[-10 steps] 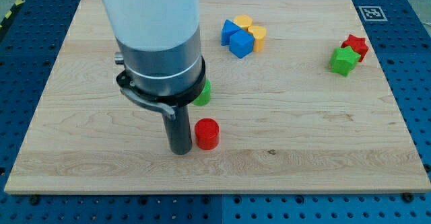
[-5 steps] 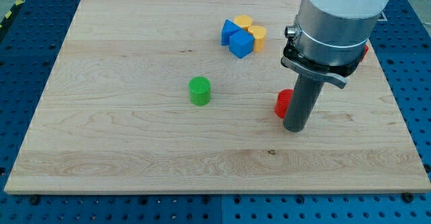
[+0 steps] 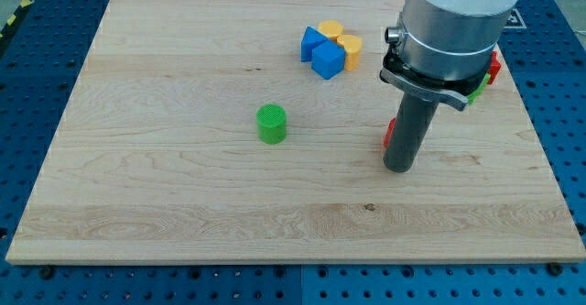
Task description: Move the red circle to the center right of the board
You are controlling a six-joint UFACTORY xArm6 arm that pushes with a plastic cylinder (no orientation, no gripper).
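The red circle [image 3: 389, 133] is a small red cylinder, almost fully hidden behind my rod; only a sliver shows at the rod's left side, right of the board's middle. My tip [image 3: 399, 168] rests on the board just below and in front of it, touching or nearly touching it.
A green cylinder [image 3: 271, 123] stands left of centre. A cluster of blue blocks [image 3: 322, 54] and yellow blocks [image 3: 343, 41] sits at the upper middle. A red star [image 3: 494, 67] and a green block [image 3: 476, 89] are mostly hidden behind the arm at upper right.
The tip and red circle swept from the lower middle to the right over the second. In the last half second the circle slid further behind the rod.
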